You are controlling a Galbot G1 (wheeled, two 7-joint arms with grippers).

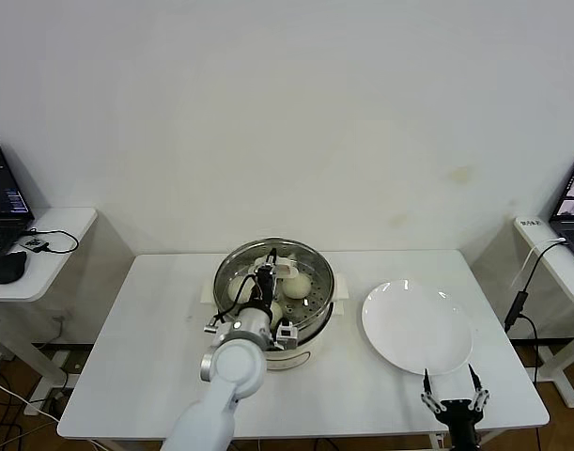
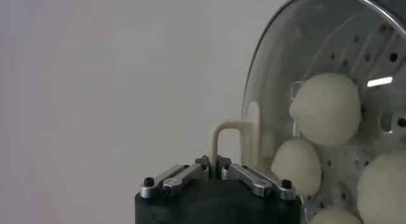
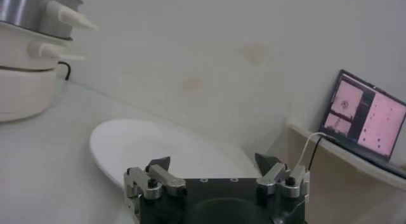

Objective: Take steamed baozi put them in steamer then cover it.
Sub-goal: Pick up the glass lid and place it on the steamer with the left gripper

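Head view: the steamer (image 1: 273, 293) stands at the middle of the white bench (image 1: 155, 357), and the steamed baozi (image 1: 297, 283) lie inside it on the perforated tray; the white plate (image 1: 417, 329) to its right carries nothing, so the loading step looks done; the left gripper (image 1: 266, 279) reaches over the pot, its arm covering part of the rim, while the right gripper (image 1: 453, 387) is parked at the near edge of the bench just beside the plate, jaws spread wide and holding nothing; the glass of the cover is hard to make out from here, so whether it is seated or tilted I cannot tell from this view.

Left wrist view: the left gripper (image 2: 216, 167) has its jaws closed on the cream handle of the cover (image 2: 266, 85); through the clear glass four baozi (image 2: 325, 109) show against the steel tray, and the lid's metal rim arcs around them; the cover appears to be at or very near the pot's mouth, probably not yet released.

Right wrist view: the right gripper (image 3: 216, 171) hangs with jaws open over the bench, the plate (image 3: 158, 149) bare ahead of it and the steamer (image 3: 28, 51) well apart at the far side; a laptop (image 3: 365, 114) sits on a side table.

What is left, by my reckoning: settle the cover flush and let go of the handle.
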